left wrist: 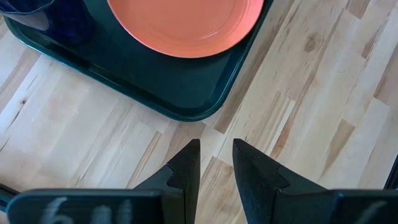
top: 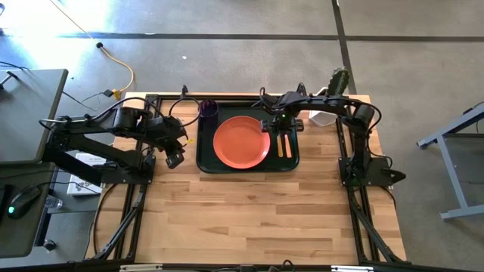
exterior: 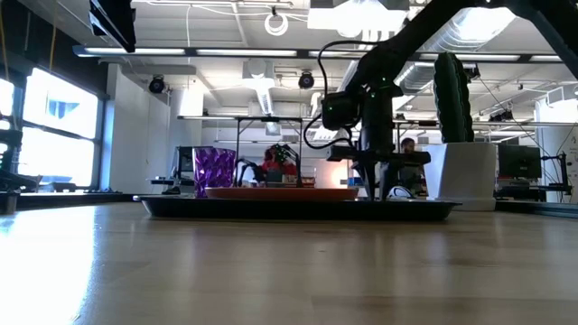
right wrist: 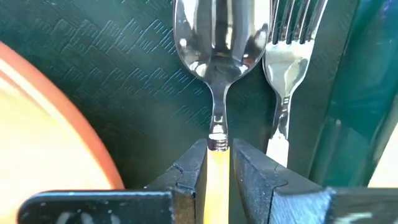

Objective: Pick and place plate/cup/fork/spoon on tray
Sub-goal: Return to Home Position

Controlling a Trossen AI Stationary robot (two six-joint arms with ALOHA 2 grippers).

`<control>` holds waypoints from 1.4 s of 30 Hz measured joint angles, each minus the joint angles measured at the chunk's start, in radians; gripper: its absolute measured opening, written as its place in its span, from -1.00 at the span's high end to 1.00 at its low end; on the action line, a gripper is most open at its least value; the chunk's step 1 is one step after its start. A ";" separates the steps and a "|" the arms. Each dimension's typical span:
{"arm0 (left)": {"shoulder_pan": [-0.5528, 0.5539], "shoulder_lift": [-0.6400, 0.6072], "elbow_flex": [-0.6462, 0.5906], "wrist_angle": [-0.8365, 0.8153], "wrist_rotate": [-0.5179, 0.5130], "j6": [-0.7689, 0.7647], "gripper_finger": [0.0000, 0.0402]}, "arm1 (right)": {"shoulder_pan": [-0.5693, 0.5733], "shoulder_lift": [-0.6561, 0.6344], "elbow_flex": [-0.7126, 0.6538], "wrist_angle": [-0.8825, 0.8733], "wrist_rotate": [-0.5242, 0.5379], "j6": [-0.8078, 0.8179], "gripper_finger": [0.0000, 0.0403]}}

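Right end effector [right wrist: 217, 148] first: it is mine, and it is down low over the tray [top: 206, 163]. Its two fingers pinch the orange handle of the spoon [right wrist: 217, 43], one on each side. The spoon lies flat on the tray. My left end effector [left wrist: 216, 144] hangs over the bare table [top: 249, 219], just off a corner of the tray. Its fingers have a thin gap between them and hold nothing.

I count one tray. On it lie one plate [top: 241, 141], one cup [top: 209, 110], one spoon and one fork [right wrist: 286, 68]. The plate is in the middle. The cup stands in the far corner on my left side. The spoon lies between the plate and the fork, side by side with the fork. One white pot [top: 321, 118] with one cactus [top: 339, 79] stands on the table past the tray.
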State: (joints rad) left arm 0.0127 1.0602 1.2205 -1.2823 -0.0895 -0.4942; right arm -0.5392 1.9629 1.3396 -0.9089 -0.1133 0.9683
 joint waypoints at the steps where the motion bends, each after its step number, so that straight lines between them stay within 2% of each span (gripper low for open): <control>1: 0.000 0.000 0.000 0.000 0.000 0.000 0.57 | 0.000 -0.005 0.000 -0.002 -0.002 0.007 0.66; 6: 0.000 -0.004 0.000 0.001 0.000 0.012 0.57 | 0.001 -0.067 0.000 -0.036 0.011 0.019 0.66; 12: 0.000 -0.069 -0.001 0.012 -0.029 0.030 0.57 | 0.064 -0.221 0.000 -0.013 0.077 0.018 0.66; 15: -0.001 -0.122 -0.001 0.038 -0.066 0.009 0.57 | 0.136 -0.304 0.000 0.035 0.140 0.018 0.66; 20: -0.011 -0.230 -0.056 0.172 -0.118 0.037 0.57 | 0.285 -0.418 0.000 0.152 0.328 0.018 0.66; 24: -0.039 -0.335 -0.175 0.305 -0.112 0.072 0.57 | 0.388 -0.472 0.000 0.246 0.412 0.017 0.66; 29: -0.071 -0.478 -0.375 0.528 -0.112 0.130 0.57 | 0.462 -0.510 0.000 0.299 0.424 -0.025 0.66; 32: -0.084 -0.555 -0.508 0.689 -0.108 0.186 0.57 | 0.488 -0.519 0.000 0.326 0.425 0.027 0.66; 39: -0.108 -0.681 -0.813 1.058 -0.027 0.311 0.57 | 0.550 -0.518 0.000 0.391 0.431 -0.030 0.66; 42: -0.120 -0.720 -0.925 1.195 0.017 0.319 0.57 | 0.573 -0.518 0.000 0.423 0.453 -0.032 0.66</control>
State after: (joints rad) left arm -0.1075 0.3398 0.2954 -0.0873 -0.0720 -0.1754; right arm 0.0342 1.4445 1.3396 -0.4861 0.3393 0.9363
